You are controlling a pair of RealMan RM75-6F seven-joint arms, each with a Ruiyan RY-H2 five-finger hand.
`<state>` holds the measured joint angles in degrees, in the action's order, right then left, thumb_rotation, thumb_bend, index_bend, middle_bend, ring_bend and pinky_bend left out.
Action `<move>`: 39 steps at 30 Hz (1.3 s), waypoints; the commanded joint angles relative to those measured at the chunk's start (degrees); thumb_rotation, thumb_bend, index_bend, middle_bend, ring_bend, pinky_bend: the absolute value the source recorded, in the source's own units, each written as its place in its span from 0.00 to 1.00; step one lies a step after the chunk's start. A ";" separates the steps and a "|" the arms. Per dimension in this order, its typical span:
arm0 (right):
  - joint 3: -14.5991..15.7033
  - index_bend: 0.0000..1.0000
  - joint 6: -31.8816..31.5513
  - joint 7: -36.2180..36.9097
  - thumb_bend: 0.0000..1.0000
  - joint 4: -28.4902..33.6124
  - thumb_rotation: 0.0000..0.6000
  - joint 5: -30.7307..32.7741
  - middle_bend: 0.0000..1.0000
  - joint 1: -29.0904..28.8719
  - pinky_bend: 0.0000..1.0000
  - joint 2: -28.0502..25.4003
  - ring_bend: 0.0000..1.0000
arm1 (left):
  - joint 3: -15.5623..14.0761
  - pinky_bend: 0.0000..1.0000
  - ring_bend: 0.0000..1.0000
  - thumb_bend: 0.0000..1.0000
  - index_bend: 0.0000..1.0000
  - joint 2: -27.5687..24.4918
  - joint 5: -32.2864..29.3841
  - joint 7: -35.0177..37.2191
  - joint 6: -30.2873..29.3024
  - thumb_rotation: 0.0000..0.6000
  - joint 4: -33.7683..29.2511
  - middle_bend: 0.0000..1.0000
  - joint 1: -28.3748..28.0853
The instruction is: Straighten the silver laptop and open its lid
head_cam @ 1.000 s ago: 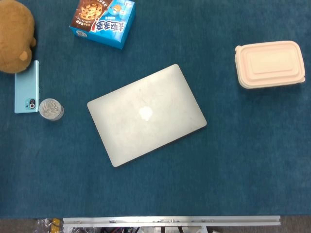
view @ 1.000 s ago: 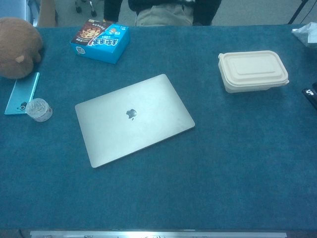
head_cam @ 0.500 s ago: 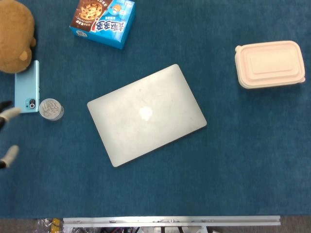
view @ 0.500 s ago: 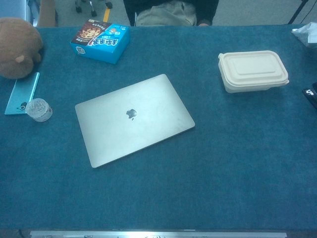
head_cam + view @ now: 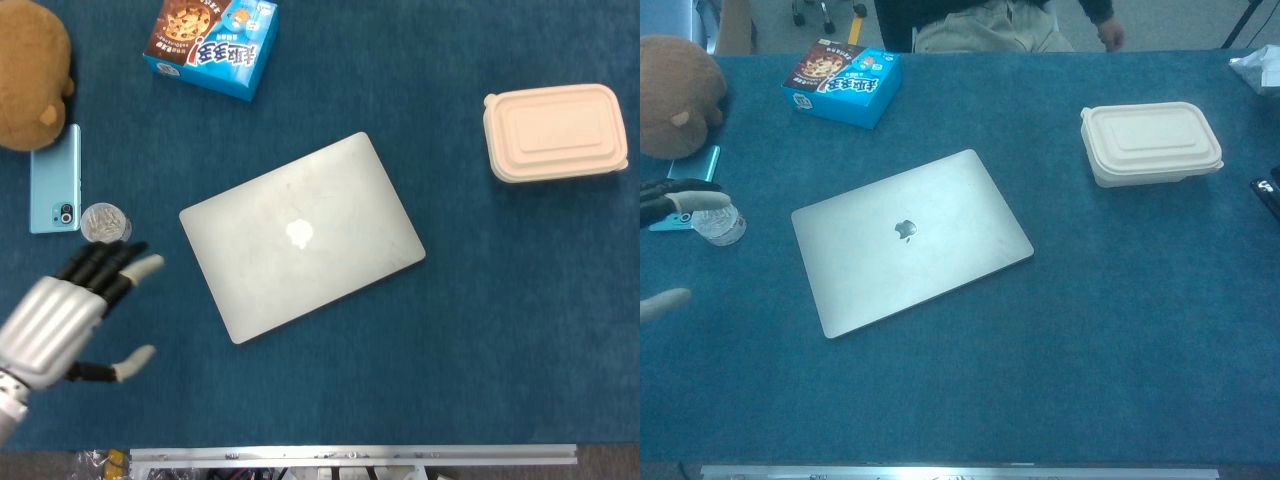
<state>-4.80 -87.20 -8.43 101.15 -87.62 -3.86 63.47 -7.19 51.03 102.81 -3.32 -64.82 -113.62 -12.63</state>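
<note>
While my left hand [image 5: 55, 318] is hovering over the near-left part of the blue-carpeted desk [image 5: 500, 330], its fingers [image 5: 105, 262] are lying spread, with the thumb splayed out on the near side, and they are gripping nothing. From the chest view I am seeing only the dark fingers with pale tips poking in at the left edge. I am not seeing my right hand in either view.

I am looking at the flat silver laptop [image 5: 301, 235] lying near the middle of the desk, lid closed with the logo facing up. It is sitting skewed, its edges running at a slant to the desk edge, its near-left corner pointing toward me. My left hand is staying well to the left of it, not touching it.

Just beyond my fingertips, a small round clear container with a shiny top [image 5: 104, 223] is standing, and beside it on the left a light-blue phone [image 5: 55, 180] is lying with its camera side up. A brown plush toy [image 5: 30, 75] is sitting at the far-left corner. A blue biscuit box [image 5: 212, 45] is lying at the far side, left of centre. A cream lidded food box [image 5: 555, 132] is resting well apart to the far right.
</note>
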 commanded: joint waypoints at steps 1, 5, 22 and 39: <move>-0.08 0.00 0.09 0.54 0.40 -0.43 1.00 0.19 0.04 -0.05 0.10 -0.14 0.00 | 0.01 0.03 0.00 0.28 0.00 1.95 -2.19 -4.68 4.39 0.44 -2.74 0.00 -2.01; -0.07 0.00 0.17 1.26 0.40 -0.95 1.00 0.40 0.04 -0.03 0.10 -0.32 0.00 | 0.49 0.01 0.00 0.28 0.00 4.52 -4.74 -8.79 8.23 0.54 -4.55 0.00 -3.72; -0.36 0.00 0.62 1.81 0.40 -1.44 1.00 1.12 0.04 -0.40 0.10 -0.65 0.00 | 3.94 0.00 0.00 0.28 0.00 16.55 -19.60 -19.51 16.64 1.00 -4.67 0.00 -10.46; -0.54 0.00 0.57 0.73 0.40 -0.77 1.00 1.86 0.04 -0.41 0.10 -1.31 0.00 | 4.92 0.00 0.00 0.28 0.00 31.53 -29.26 -28.66 13.95 1.00 2.89 0.00 -13.71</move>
<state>-5.33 -86.60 -7.68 100.35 -85.79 -4.29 62.19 -2.48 81.57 74.17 -31.34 -50.25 -111.54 -25.97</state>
